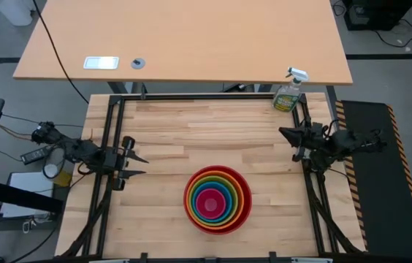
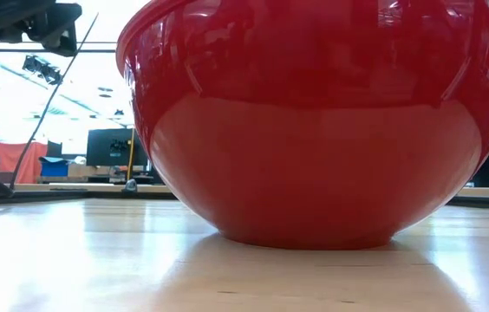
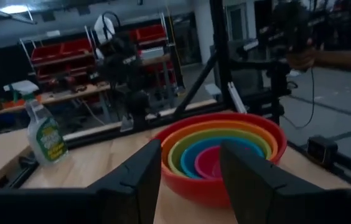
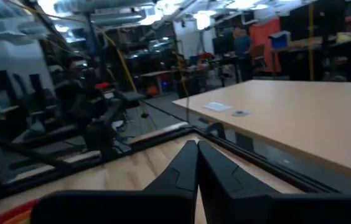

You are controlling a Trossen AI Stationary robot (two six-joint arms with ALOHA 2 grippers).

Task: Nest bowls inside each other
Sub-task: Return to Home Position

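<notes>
bowls [image 1: 218,199]: six nested, red outermost, on table [image 1: 191,124], just ahead of left jaws, empty and apart; right jaws together. advice: withdraw level, stack untouched.

left arm [image 1: 82,150] jaws apart, right arm [image 1: 337,142] jaws together

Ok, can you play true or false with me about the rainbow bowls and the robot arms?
The pink bowl sits in the middle of all the others. True.
The red bowl is the smallest. False: it is the biggest and holds the rest.
The left gripper holds a bowl. False: it is open and empty, at the table's left edge.
The spray bottle stands upright at the far right corner. True.
The right gripper is shut. True.
</notes>
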